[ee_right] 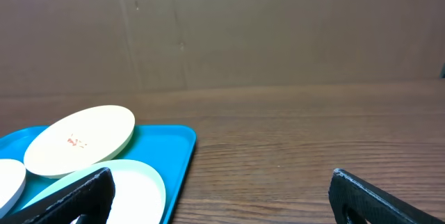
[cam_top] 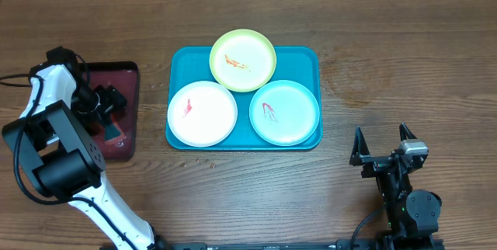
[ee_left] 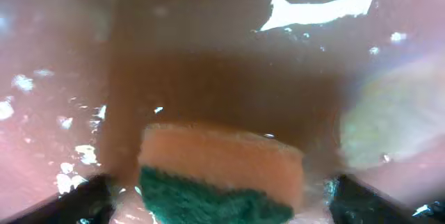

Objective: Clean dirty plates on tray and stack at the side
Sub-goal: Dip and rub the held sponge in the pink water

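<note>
At the left, over the dark-red tray (cam_top: 118, 75): the left gripper (ee_left: 221, 200) hangs low above the tray's wet, glossy floor. Its jaws are apart and the sponge (ee_left: 219, 175) lies between them, apparently not squeezed.
In the middle, teal tray (cam_top: 304, 58): it carries all three plates. The yellow-green plate (cam_top: 242, 60) is far, reaching over the far rim. The white plate (cam_top: 202, 112) is near left and the mint-blue plate (cam_top: 284, 112) near right.
At the near right: the right gripper (cam_top: 380, 137) sits well apart from the teal tray, jaws spread wide, holding nothing.
Done so far: nothing that shows. Each plate bears a red smear, and none is stacked on the table beside the tray.
Left to do: by my reading, grip the sponge, wipe all three plates, then stack them at the side.
Hard to make out: the left wrist view is close and blurred, and its lower edge cuts off the sponge. Only the fingertip ends show, in the bottom corners. From overhead, the left arm covers part of the dark-red tray. The right wrist view crops the plates at its left edge.
</note>
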Tool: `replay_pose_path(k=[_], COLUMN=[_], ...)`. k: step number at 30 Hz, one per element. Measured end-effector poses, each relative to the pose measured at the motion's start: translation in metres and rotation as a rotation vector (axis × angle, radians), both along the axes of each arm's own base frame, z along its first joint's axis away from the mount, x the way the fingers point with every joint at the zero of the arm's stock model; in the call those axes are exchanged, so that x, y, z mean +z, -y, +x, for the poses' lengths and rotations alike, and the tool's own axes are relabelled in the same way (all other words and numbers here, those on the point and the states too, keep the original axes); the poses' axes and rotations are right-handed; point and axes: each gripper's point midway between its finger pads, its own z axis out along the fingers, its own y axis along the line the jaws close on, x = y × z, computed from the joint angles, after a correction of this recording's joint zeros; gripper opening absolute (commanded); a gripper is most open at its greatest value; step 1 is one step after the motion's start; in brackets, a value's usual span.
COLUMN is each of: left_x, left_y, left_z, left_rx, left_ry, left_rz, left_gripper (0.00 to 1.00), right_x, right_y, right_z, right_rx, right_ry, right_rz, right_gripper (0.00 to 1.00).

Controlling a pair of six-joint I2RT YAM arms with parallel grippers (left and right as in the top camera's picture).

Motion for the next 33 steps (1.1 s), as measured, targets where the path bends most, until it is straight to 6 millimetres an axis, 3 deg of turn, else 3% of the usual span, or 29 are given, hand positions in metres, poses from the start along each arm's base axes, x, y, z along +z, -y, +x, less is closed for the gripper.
replay_pose_path(k=[2,3,4,5,6,7,11,15,17,18,19,20,23,24,25,26,27,33], left_x=[0.0,0.0,0.0,0.0,0.0,0.001,0.002,0.002,0.002,0.002,0.002,0.002,0.001,0.001,0.001,0.001,0.001,0.001], left_y=[-0.003,-0.004,-0.005,-0.005,-0.005,-0.003,0.007,0.017,0.022,0.023,0.024,0.025,0.026,0.026,0.026,0.026,0.025,0.02], left_z=[0.002,0.002,0.002,0.003,0.003,0.005,0.0,-0.02,-0.028,-0.029,-0.03,-0.031,-0.031,-0.031,-0.03,-0.03,-0.029,-0.014], left_rx=[-0.004,-0.006,-0.01,-0.014,-0.021,-0.022,-0.033,-0.031,-0.027,-0.03,-0.029,-0.028,-0.027,-0.03,-0.03,-0.031,-0.034,-0.035], left_ry=[0.009,0.011,0.013,0.015,0.017,0.025,-0.004,-0.083,-0.114,-0.12,-0.124,-0.126,-0.127,-0.125,-0.123,-0.121,-0.116,-0.057], left_rz=[0.009,0.012,0.013,0.013,0.011,0.002,-0.026,-0.071,-0.091,-0.101,-0.106,-0.109,-0.114,-0.116,-0.117,-0.115,-0.114,-0.086], left_gripper=[0.05,0.04,0.1,0.4,0.85,1.0,1.0,1.0,0.64,0.36,0.19,0.07,0.04,0.09,0.41,0.8,1.0,1.0], right_x=[0.0,0.0,0.0,0.0,0.0,0.0,0.0,0.0,0.0,0.0,0.0,0.0,0.0,0.0,0.0,0.0,0.0,0.0], right_y=[0.0,0.0,0.0,0.0,0.0,0.0,0.0,0.0,0.0,0.0,0.0,0.0,0.0,0.0,0.0,0.0,0.0,0.0], right_z=[0.0,0.0,0.0,0.0,0.0,0.0,0.0,0.0,0.0,0.0,0.0,0.0,0.0,0.0,0.0,0.0,0.0,0.0], right_rx=[0.0,0.0,0.0,0.0,0.0,0.0,0.0,0.0,-0.001,0.0,0.0,0.0,0.0,0.0,0.0,0.0,0.0,0.0], right_ry=[-0.001,0.0,0.0,0.0,-0.001,-0.001,0.0,-0.001,0.0,0.0,0.0,0.0,0.0,0.0,0.0,0.0,0.0,0.0], right_rz=[-0.001,0.0,0.0,0.0,0.0,0.0,0.0,0.0,-0.001,0.0,-0.001,0.0,0.0,0.0,0.0,0.0,0.0,0.0], right_gripper=[1.0,1.0,1.0,1.0,1.0,1.0,1.0,1.0,1.0,1.0,1.0,1.0,1.0,1.0,1.0,1.0,1.0,1.0])
